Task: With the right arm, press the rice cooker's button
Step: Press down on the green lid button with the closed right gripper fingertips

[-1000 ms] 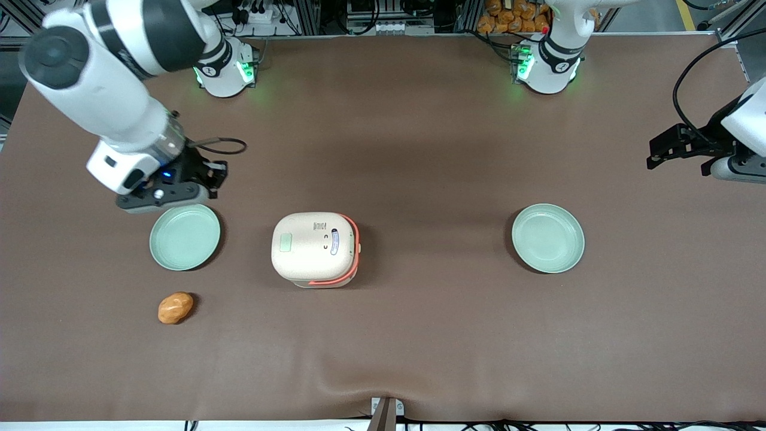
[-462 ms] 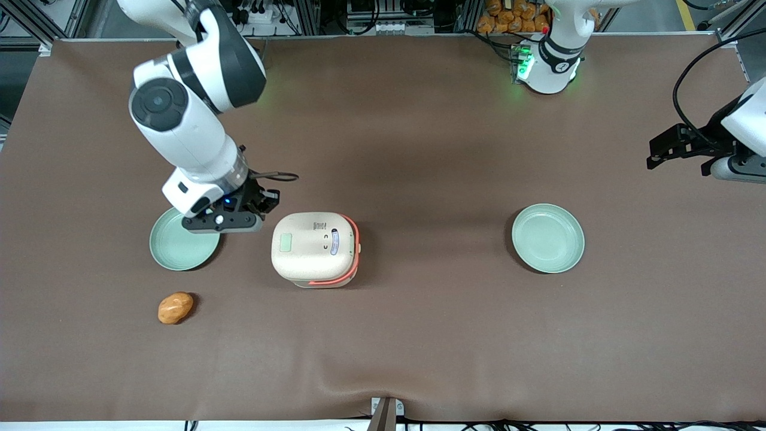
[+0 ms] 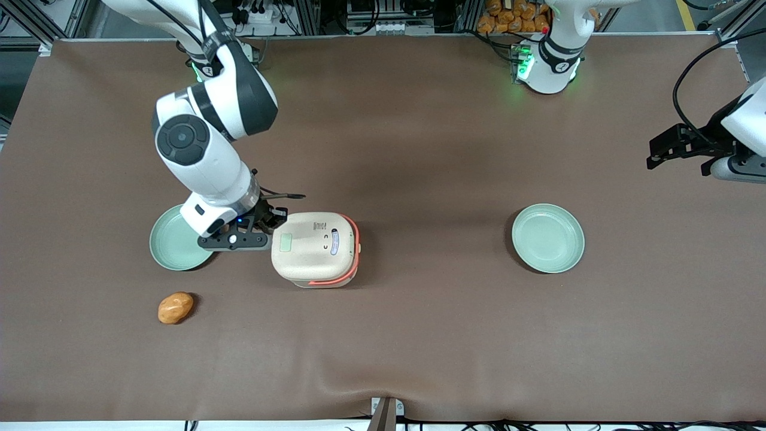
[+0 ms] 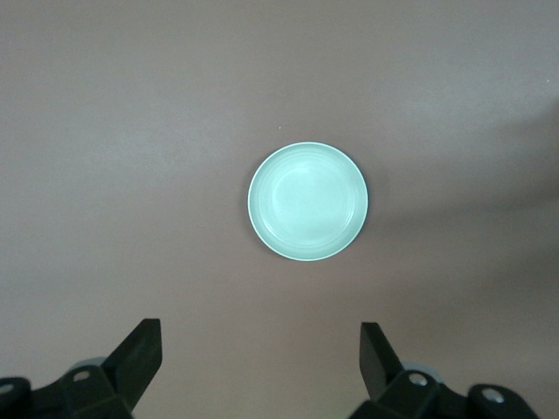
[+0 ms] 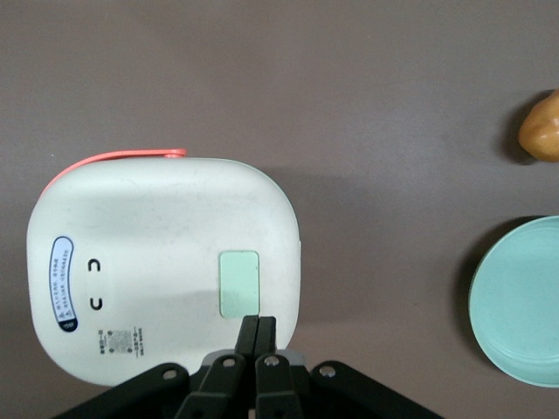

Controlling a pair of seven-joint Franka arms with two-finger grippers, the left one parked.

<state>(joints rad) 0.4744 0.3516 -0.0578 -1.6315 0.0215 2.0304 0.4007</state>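
Observation:
The cream rice cooker point(image 3: 314, 248) with its orange-red band stands mid-table, lid closed. A pale green rectangular button point(image 3: 286, 242) sits on the lid near the edge toward the working arm's end. The right arm point(image 3: 206, 149) reaches down beside the cooker. Its gripper point(image 3: 274, 220) hangs at that lid edge. In the right wrist view the gripper point(image 5: 258, 319) is shut with nothing between its fingers, and its tips sit over the cooker point(image 5: 162, 271) right at the rim of the green button point(image 5: 239, 283). Whether the tips touch the lid I cannot tell.
A pale green plate point(image 3: 173, 248) lies beside the cooker, partly under the arm's wrist, and shows as a plate point(image 5: 520, 301) in the right wrist view. An orange-brown lump point(image 3: 175, 307) lies nearer the front camera. A second plate point(image 3: 547, 237) lies toward the parked arm's end.
The right arm has swung from above the plate toward the cooker and lowered. Its gripper now sits at the cooker's lid edge by the green button.

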